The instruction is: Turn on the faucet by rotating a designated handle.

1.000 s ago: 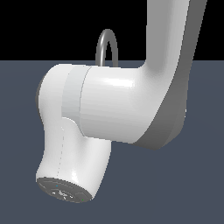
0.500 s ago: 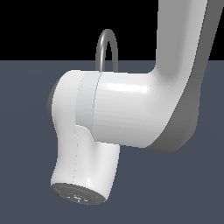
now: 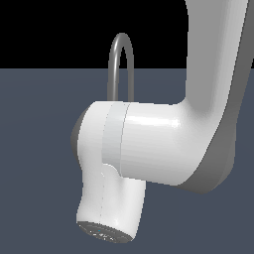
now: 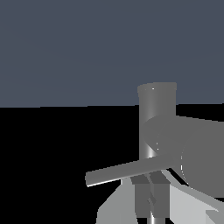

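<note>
The gripper [image 4: 151, 197] sits right up against the faucet's [image 4: 156, 118] base, its dark fingers [image 4: 141, 194] close together under the handle [image 4: 127, 171]; whether they pinch anything I cannot tell. From the exterior view, the white arm [image 3: 149, 149] hides everything except the spout's [image 3: 121, 64] arch

one faucet [image 3: 120, 67], arched spout showing above the arm. one handle [image 4: 127, 171], a thin rod, seen in the wrist view only. one white robot arm [image 3: 163, 144]. one dark grey-blue surface [image 3: 34, 149].
</note>
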